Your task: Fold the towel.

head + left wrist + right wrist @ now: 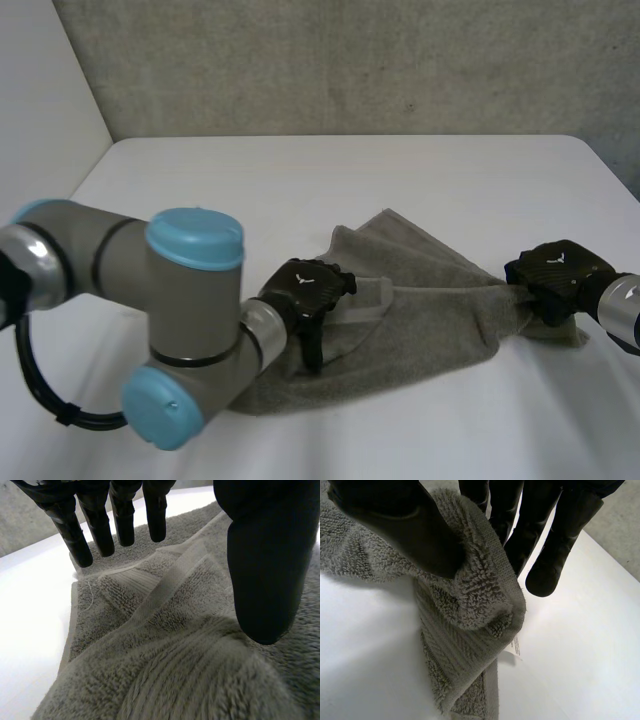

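— Where is the towel?

— The grey towel [400,330] lies rumpled on the white table [300,170], stretching from the middle out toward the robot's right side; one corner points away toward the concrete wall [350,60].

— And the left hand?

— The left hand [305,288] is over the towel's left part, at the end of the grey left arm [150,300]; in its wrist view the fingers [80,542] are straight and spread, well apart from the thumb [265,570], and they grip nothing; a woven band [170,587] in the cloth runs under the palm; whether the fingertips touch the pile I cannot quite tell.

— The right hand?

— The right hand [558,272] is at the towel's right end; there the cloth is bunched and pinched between the right thumb [405,520] and the fingers behind it, with the edge running down in front of the fingers; a small white label [515,645] peeps out beneath the fold.

— Is the cloth off the table there?

— At that end it rises into the grip; below the hand it drapes down onto the table.
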